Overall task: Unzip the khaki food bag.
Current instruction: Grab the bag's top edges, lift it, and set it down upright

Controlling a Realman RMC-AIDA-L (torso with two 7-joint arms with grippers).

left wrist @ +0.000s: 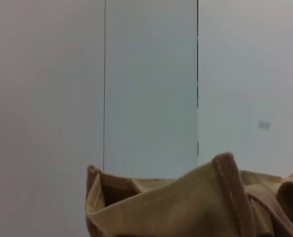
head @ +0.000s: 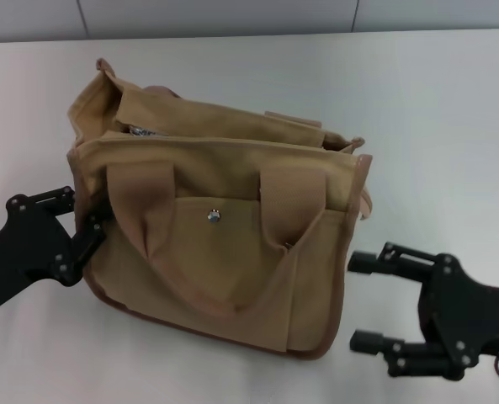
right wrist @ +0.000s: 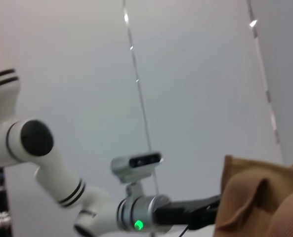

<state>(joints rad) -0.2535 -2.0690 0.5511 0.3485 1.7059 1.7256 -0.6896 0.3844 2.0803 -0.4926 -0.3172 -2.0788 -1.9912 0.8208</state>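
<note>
Sitting mid-frame on the white tabletop (head: 451,109), khaki food bag (head: 224,244); left gripper (head: 87,236) touching its left edge, jaws' state unclear; right gripper (head: 365,303) lower right, jaws released.

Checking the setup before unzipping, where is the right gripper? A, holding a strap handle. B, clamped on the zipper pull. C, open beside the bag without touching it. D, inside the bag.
C: in the head view the right gripper sits with fingers spread, apart from the khaki food bag.

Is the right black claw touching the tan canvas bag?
No. The open right gripper sits beside the tan canvas bag, a strip of table between.
</note>
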